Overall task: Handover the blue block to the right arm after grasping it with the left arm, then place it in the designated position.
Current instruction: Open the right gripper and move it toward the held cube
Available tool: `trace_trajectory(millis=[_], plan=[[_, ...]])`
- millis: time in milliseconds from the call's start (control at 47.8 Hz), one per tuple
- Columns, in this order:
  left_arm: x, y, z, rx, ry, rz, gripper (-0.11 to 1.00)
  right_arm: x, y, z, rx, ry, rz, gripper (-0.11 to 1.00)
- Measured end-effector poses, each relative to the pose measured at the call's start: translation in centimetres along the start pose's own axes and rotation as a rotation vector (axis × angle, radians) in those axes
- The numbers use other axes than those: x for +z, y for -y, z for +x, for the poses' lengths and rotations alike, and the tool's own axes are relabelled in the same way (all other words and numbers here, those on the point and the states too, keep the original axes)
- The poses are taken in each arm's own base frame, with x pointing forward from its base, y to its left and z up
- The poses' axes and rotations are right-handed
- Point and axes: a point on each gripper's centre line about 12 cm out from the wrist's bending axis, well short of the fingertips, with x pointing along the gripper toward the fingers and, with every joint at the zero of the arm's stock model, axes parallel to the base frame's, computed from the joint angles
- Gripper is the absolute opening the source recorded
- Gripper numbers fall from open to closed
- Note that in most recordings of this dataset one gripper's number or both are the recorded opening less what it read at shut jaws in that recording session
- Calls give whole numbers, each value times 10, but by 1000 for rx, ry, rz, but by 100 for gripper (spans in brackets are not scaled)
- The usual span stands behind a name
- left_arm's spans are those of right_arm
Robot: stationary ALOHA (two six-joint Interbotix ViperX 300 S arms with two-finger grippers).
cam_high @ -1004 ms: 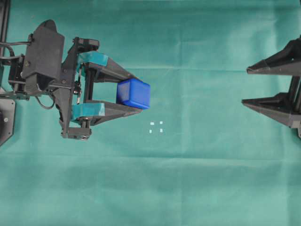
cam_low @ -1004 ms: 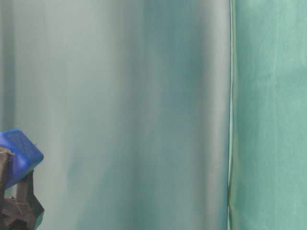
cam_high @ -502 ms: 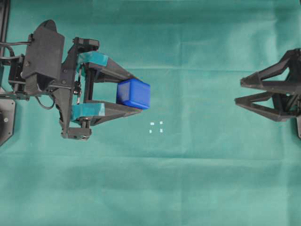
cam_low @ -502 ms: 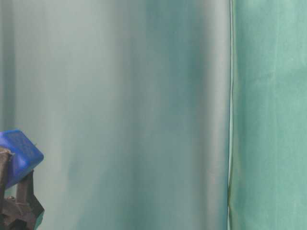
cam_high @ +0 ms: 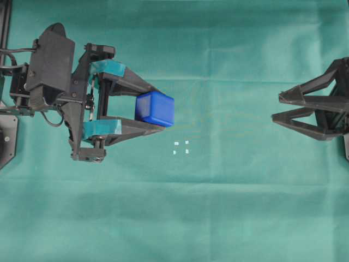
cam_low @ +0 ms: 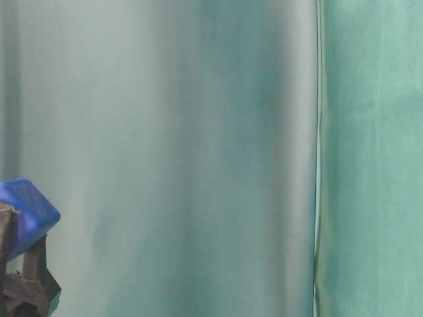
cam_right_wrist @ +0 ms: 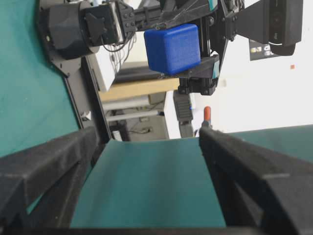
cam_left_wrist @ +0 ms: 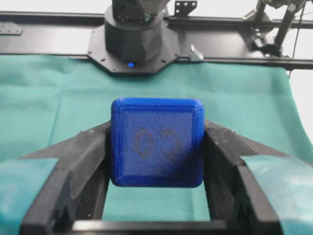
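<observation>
Green cloth (cam_high: 218,218) covers the whole table, plain apart from the marks; black rig frame (cam_left_wrist: 234,22) at the back in the left wrist view. Left side: left arm (cam_high: 52,76) holds its left gripper (cam_high: 162,108) level, teal-padded fingers (cam_high: 131,83) clamped on opposite faces of the blue block (cam_high: 155,108). Block sits at the fingertips with its front part poking out past them, probably so the other gripper has free faces to take. It looks lifted off the cloth in the right wrist view, block (cam_right_wrist: 172,48) up high there. Just past the left fingertips and slightly to the side lie the four white marks of the designated position (cam_high: 181,147), uncovered. Far right: right gripper (cam_high: 275,107), jaws spread wide, nothing in them, rolled and pointing toward the block, well apart from it. Judgement: grasp done, handover approach pending; the right gripper needs to close the gap first.
</observation>
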Motion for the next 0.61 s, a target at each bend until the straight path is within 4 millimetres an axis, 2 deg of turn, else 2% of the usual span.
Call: trace_trajectory(millis=[606], plan=[[-1, 0, 0, 0, -3, 0, 47, 4, 2, 0, -11, 30, -3, 93]])
